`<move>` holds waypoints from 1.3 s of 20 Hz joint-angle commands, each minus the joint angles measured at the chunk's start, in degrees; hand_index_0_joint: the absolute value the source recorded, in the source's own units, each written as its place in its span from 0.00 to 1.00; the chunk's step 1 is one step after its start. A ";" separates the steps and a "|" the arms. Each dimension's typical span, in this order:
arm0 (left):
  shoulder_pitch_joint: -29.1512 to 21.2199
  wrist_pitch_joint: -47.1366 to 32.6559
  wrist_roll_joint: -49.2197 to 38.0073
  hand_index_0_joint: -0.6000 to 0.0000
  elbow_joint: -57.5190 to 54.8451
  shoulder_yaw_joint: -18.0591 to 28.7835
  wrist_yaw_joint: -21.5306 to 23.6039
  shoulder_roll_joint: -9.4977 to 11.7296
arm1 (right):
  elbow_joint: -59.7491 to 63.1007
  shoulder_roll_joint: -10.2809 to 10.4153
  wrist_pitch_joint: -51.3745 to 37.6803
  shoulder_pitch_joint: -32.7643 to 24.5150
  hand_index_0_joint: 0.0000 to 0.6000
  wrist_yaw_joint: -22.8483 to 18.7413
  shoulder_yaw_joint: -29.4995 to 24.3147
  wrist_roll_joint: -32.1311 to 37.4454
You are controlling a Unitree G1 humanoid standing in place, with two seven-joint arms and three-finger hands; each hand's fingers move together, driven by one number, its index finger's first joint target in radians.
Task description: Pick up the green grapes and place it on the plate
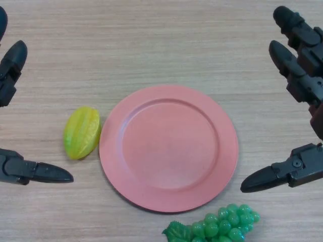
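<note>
The green grapes [222, 225] lie on the table at the bottom edge of the head view, just below the right part of the pink plate [168, 146], partly cut off by the frame. The plate sits in the middle with nothing on it. My right hand [298, 80] hovers at the right edge, fingers straight and spread, its thumb pointing left a short way above and to the right of the grapes. My left hand [20, 171] shows at the left edge, open too, holding nothing.
A yellow-green starfruit [82, 132] lies just left of the plate, almost touching its rim, near my left thumb. The wooden table [161, 40] stretches bare behind the plate.
</note>
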 commanded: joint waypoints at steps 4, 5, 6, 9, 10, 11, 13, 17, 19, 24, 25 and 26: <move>-1.18 -9.53 1.20 1.00 -2.43 2.26 -0.93 2.24 | -1.80 -0.90 -8.01 -1.84 0.00 0.32 -2.40 -1.76; -1.27 -9.50 1.10 1.00 -2.35 2.32 -0.90 2.28 | -1.94 -1.03 -7.87 -1.75 0.00 0.72 -2.22 -1.94; -1.33 -9.46 0.89 1.00 -2.23 2.45 -0.84 2.34 | -2.14 -1.22 -7.74 -1.44 0.00 1.75 -1.80 -2.48; -1.57 -9.72 0.72 1.00 -1.78 2.75 -1.02 2.70 | -1.38 -1.33 -10.07 1.64 0.00 5.55 0.80 -6.75; -1.39 -10.26 0.89 1.00 -1.45 2.79 -1.27 2.62 | -0.58 -1.27 -11.89 3.88 0.00 8.34 2.32 -10.30; -1.31 -10.45 0.78 1.00 -1.30 3.07 -1.33 2.59 | 0.23 -1.28 -13.77 5.36 0.00 9.96 3.31 -12.70; -0.98 -11.15 0.68 1.00 -0.99 3.45 -1.18 2.34 | 3.32 -0.57 -20.09 9.61 0.00 13.52 5.88 -19.06; -0.34 -12.13 0.48 1.00 -0.64 3.36 -0.69 1.79 | 11.30 0.34 -30.88 17.39 0.00 15.16 8.33 -27.73; -0.23 -12.56 0.58 1.00 -0.37 3.33 -0.15 1.55 | 17.48 0.35 -37.28 19.49 0.00 13.34 8.82 -31.66; -0.12 -12.40 1.21 1.00 -0.94 2.42 0.53 1.32 | 34.01 1.33 -48.67 16.05 0.00 4.14 7.94 -34.29; -0.22 -12.10 1.10 1.00 -1.19 2.41 0.57 1.41 | 35.78 1.34 -50.03 15.11 0.00 3.10 7.68 -34.12; -0.29 -11.61 0.95 1.00 -1.72 2.38 0.60 1.47 | 38.68 1.39 -52.22 13.62 0.00 1.47 7.28 -33.79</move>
